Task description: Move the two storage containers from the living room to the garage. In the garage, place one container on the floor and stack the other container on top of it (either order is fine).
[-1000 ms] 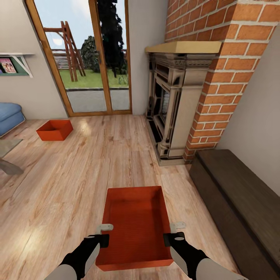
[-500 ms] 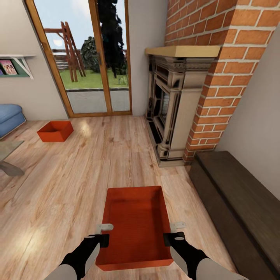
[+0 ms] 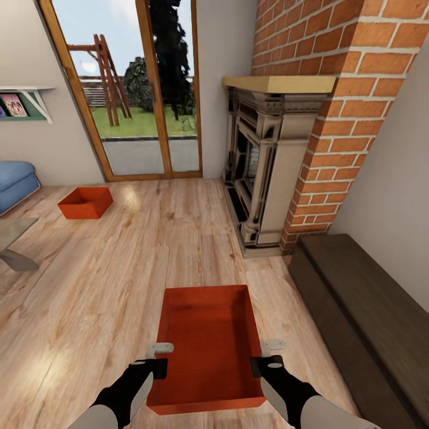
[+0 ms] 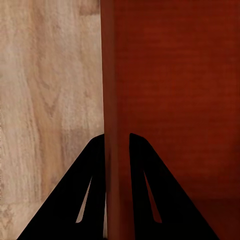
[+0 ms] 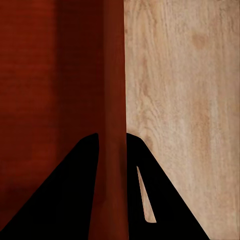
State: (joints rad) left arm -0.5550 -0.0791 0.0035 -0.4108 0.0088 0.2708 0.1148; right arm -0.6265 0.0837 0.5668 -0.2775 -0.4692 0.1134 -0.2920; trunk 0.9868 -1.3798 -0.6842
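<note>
While both my left claw and right claw pinch the long side walls of the near bin, the second bin sits far ahead-left on the wood floor near the glass door.

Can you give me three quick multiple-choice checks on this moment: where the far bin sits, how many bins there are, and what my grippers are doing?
1. The far container sits:
A) on the bench
B) on the wood floor near the glass door
C) on the mantel

2. Orange-red bins in the head view:
A) one
B) two
C) three

3. The near container is:
A) clamped by both grippers
B) untouched
C) held by one gripper

Key: 1 B, it lies on the planks. 2 B, near and far. 3 A, left gripper and right gripper each straddle a side wall.
</note>
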